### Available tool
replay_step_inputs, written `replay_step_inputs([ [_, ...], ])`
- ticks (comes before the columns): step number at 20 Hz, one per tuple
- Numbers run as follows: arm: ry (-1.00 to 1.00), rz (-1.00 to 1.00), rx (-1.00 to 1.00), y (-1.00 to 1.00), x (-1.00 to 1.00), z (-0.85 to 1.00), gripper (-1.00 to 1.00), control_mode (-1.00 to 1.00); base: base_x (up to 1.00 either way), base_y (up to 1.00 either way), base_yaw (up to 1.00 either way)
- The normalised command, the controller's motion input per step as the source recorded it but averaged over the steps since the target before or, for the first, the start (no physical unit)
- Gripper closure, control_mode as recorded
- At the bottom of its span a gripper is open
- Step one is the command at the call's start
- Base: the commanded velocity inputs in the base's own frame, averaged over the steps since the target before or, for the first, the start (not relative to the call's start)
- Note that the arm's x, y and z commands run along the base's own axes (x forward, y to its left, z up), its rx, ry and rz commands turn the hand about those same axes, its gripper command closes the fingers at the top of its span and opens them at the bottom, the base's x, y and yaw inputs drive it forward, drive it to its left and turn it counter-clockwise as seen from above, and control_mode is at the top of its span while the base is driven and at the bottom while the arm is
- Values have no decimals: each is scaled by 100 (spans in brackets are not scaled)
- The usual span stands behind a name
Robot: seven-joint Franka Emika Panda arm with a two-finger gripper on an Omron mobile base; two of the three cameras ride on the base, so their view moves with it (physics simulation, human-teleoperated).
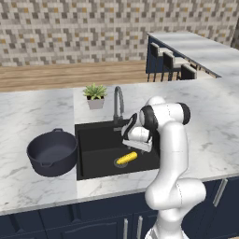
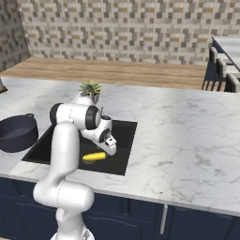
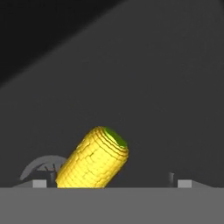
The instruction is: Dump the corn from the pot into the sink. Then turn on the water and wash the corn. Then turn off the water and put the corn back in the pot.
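Corn [image 3: 94, 158] lay on the sink [image 1: 93, 140] floor over the drain; gripper [image 3: 111, 183] hung above it, jaws wide, empty. It should centre across the cob, then descend before closing.

mosaic tile wall [image 1: 70, 28], wood floor [image 1: 70, 74], marble counter [image 1: 28, 116]

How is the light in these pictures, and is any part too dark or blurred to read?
Left base view: even light, sharp; the corn stands out bright in the black sink, whose depth is hard to read. Right base view: the same flat light, soft shade under the arm. Hand view: dim and grey, a diagonal dark band across the top left; the corn is clear, the drain faint.
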Motion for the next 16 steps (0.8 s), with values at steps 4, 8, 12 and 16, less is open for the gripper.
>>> replay_step_inputs([
  [4, 2, -10, 0, 10, 0, -23, -100, -100, 0, 0, 0],
  [8, 0, -9, 0, 8, 0, -24, -100, -100, 0, 0, 0],
  [12, 0, -9, 0, 6, 0, -30, -100, -100, 0, 0, 0],
  [16, 0, -7, 0, 8, 1, -29, -100, -100, 0, 0, 0],
])
